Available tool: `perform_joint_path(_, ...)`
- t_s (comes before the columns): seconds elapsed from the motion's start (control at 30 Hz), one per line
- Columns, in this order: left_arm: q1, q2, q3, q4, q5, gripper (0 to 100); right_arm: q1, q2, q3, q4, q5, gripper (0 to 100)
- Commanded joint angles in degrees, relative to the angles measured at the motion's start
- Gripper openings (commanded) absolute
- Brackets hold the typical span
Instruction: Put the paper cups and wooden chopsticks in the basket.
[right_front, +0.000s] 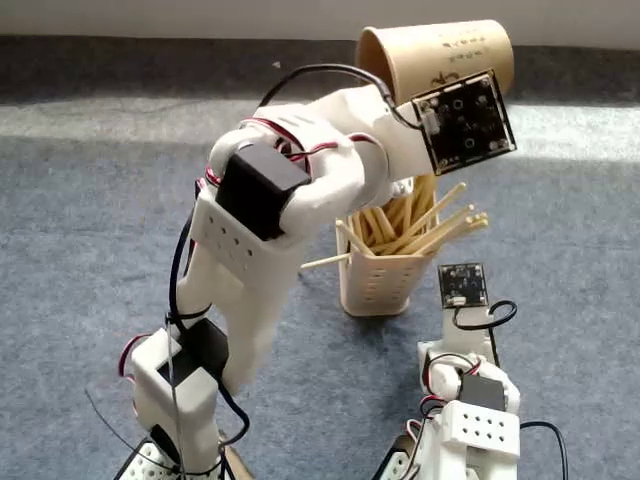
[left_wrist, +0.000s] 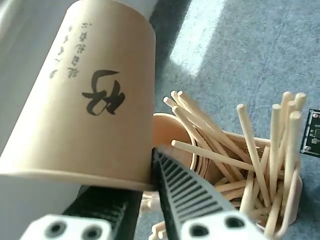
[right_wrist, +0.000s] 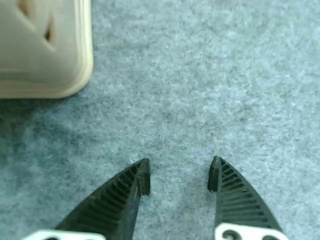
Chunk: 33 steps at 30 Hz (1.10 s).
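Clearly, in the high view the left arm (right_front: 300, 190) is raised and carries a paper cup (right_front: 435, 55) on its side above the basket (right_front: 385, 285). I think this is so the cup can be turned and lowered in. The chopsticks (right_front: 410, 225) stand fanned out in the basket and one pokes out sideways, so they may block the way of the cup. The right arm (right_front: 470, 400) sits low, just beside the basket, on the grey table (right_front: 100, 250). In the left wrist view the left fingers (left_wrist: 175, 185) are clenched on the rim of the cup. Below it the chopsticks lean across the mouth of the basket, beside what seems to be a second cup (left_wrist: 167, 130) inside. In the right wrist view the right fingers (right_wrist: 115, 200) are spread apart and grasp nothing. They hang above the table, with a corner of the basket near.
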Motion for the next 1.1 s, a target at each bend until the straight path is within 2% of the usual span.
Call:
perform_joint_path(0.0, -2.4, -0.4, -1.4, 0.4, -0.8, 1, -0.9, -0.1, 0.7, -0.7, 0.7, 20.2)
perform_joint_path(0.2, -8.4, -0.4, -1.4, 0.5, -0.8, 1, -0.9, -0.1, 0.7, -0.7, 0.7, 20.2)
perform_joint_path(0.33, -10.1, -0.4, -1.3, 0.7, -0.7, 1, -0.9, -0.1, 0.7, -0.7, 0.7, 20.2)
perform_joint_path(0.53, -10.8, -1.3, 4.7, 0.8, -0.8, 14, -0.9, -0.1, 0.7, -0.7, 0.7, 20.2)
perform_joint_path(0.73, -13.1, -9.7, 18.3, 0.7, -6.6, 5, -0.9, -0.1, 0.7, -0.7, 0.7, 20.2)
perform_joint_path(1.07, -10.9, -16.6, 21.1, 0.4, -6.9, 9, -0.9, -0.1, 0.7, -0.7, 0.7, 20.2)
